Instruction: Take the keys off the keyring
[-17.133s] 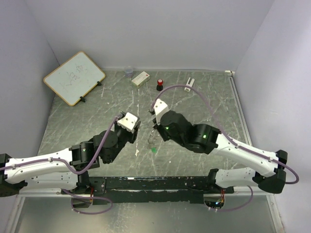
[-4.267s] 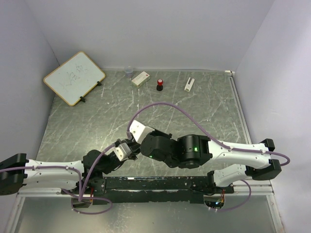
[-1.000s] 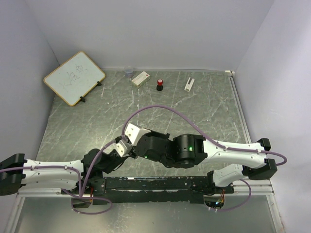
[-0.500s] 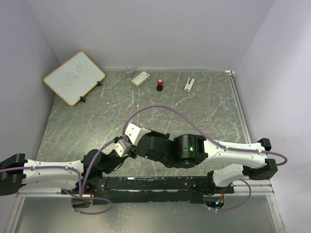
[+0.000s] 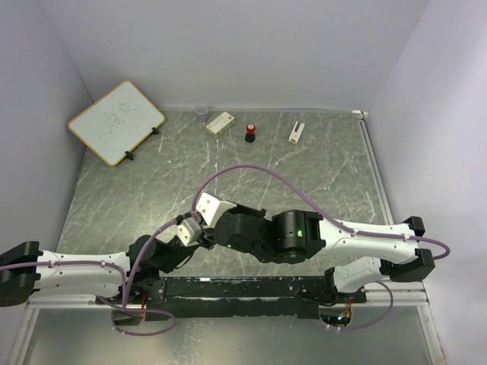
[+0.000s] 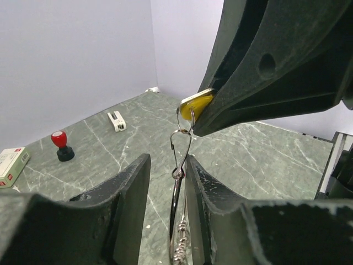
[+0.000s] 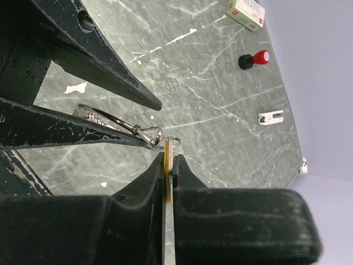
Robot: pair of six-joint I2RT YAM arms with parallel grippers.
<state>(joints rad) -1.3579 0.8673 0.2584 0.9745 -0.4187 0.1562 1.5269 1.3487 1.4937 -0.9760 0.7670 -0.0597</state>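
My right gripper (image 7: 170, 157) is shut on the yellow-orange key (image 7: 167, 150), gripping its head edge-on. The key also shows in the left wrist view (image 6: 196, 105), pinched at the right gripper's tip. The silvery keyring (image 6: 177, 204) hangs from this key by a small wire clip (image 6: 182, 146). It hangs edge-on between the fingers of my left gripper (image 6: 167, 160). The left jaws stand apart, with the ring against the right finger and a gap on its left. In the right wrist view the keyring (image 7: 102, 118) lies along one left finger. The green key is out of view.
At the back of the table (image 5: 319, 175) stand a tilted whiteboard (image 5: 116, 122), a small clear cup (image 5: 202, 112), a white box (image 5: 220, 123), a red-capped black stamp (image 5: 249, 133) and a white block (image 5: 295, 131). Both arms meet near the table's front edge.
Over the last second the left wrist has edged slightly away from the right gripper. The right gripper still holds the yellow-orange key. 17 s ago both grippers were further back over the table.
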